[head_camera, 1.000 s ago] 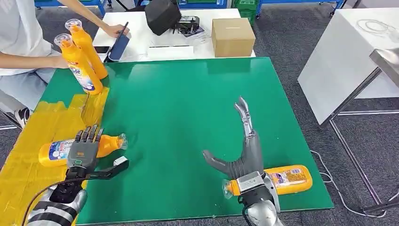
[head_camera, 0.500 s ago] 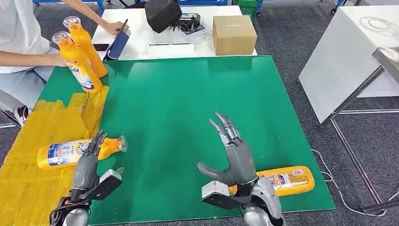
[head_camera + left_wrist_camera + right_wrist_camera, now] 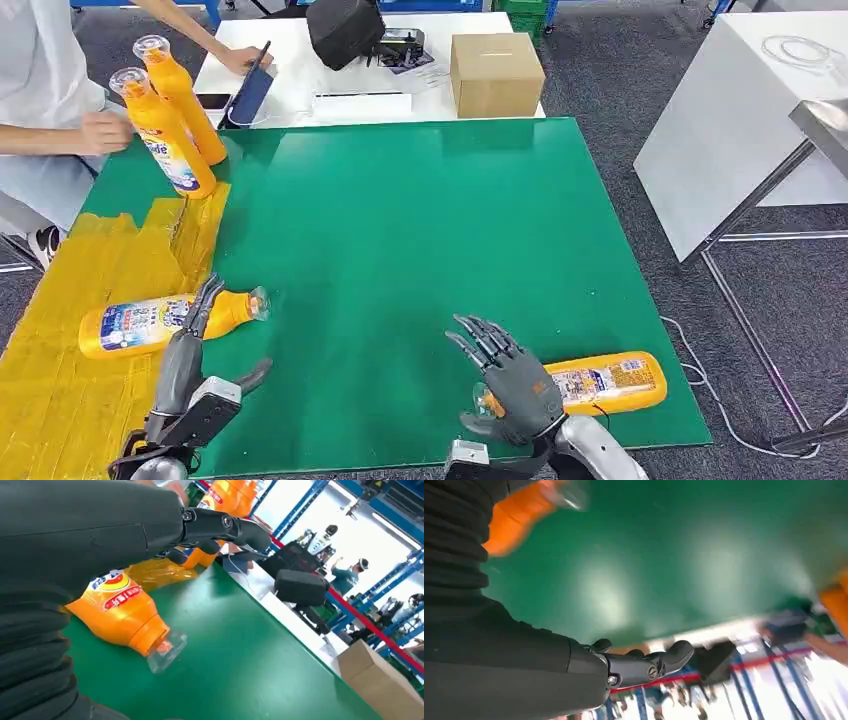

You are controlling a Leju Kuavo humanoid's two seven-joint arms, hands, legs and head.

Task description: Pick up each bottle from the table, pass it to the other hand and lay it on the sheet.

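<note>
An orange bottle [image 3: 150, 322] lies on the yellow sheet [image 3: 90, 260], its clear cap pointing right onto the green table top [image 3: 400, 220]. My left hand [image 3: 190, 355] hovers just in front of it, fingers apart and holding nothing; the left wrist view shows the same bottle [image 3: 120, 610] close under the fingers [image 3: 225, 527]. A second orange bottle [image 3: 605, 382] lies near the table's front right edge. My right hand [image 3: 512, 378] is above its cap end, fingers spread and slightly curled, empty. In the right wrist view that bottle [image 3: 519, 515] is blurred.
Two orange bottles [image 3: 165, 135] [image 3: 185, 95] stand upright at the back left, where a seated person's hand [image 3: 100, 130] is close to the nearer one. Behind the green top are a cardboard box [image 3: 497, 75] and a black bag [image 3: 345, 30]. A white table [image 3: 730, 120] stands on the right.
My right hand has moved down, its fingers still spread above the bottle's cap end. My left hand has lifted off the lying bottle and drawn back.
</note>
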